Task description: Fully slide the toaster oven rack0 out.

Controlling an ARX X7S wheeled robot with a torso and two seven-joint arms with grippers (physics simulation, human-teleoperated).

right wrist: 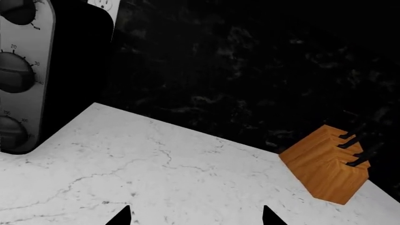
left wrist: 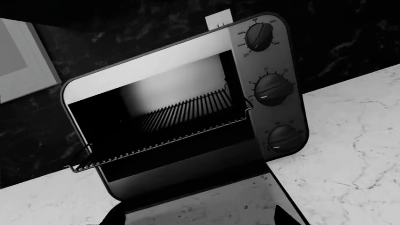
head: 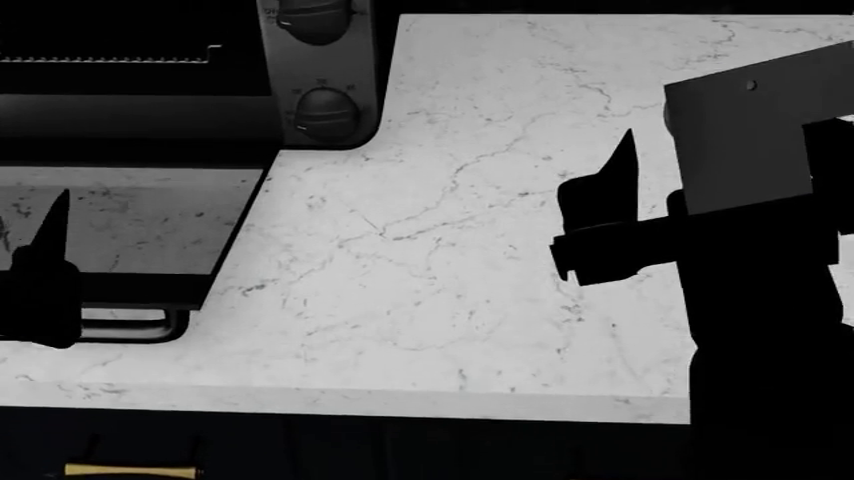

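The toaster oven (left wrist: 187, 70) is a dark grey box with its glass door (left wrist: 206, 197) dropped open and flat. The wire rack (left wrist: 181, 115) lies level in the dark cavity, with its front edge at the cavity mouth. Three round black dials (left wrist: 272, 89) line the side panel. My left gripper (left wrist: 196, 218) is open and empty, just above the open door and in front of the rack. In the head view the oven (head: 320, 110) is at the top left and my left gripper (head: 40, 280) is over the door's handle end. My right gripper (right wrist: 196, 218) is open and empty over the counter.
The white marble counter (head: 467, 250) runs to a front edge near me. A wooden knife block (right wrist: 325, 164) stands against the dark back wall, right of the oven. A wall outlet (left wrist: 219, 19) shows behind the oven. My right arm (head: 747, 200) hangs over the counter's right side.
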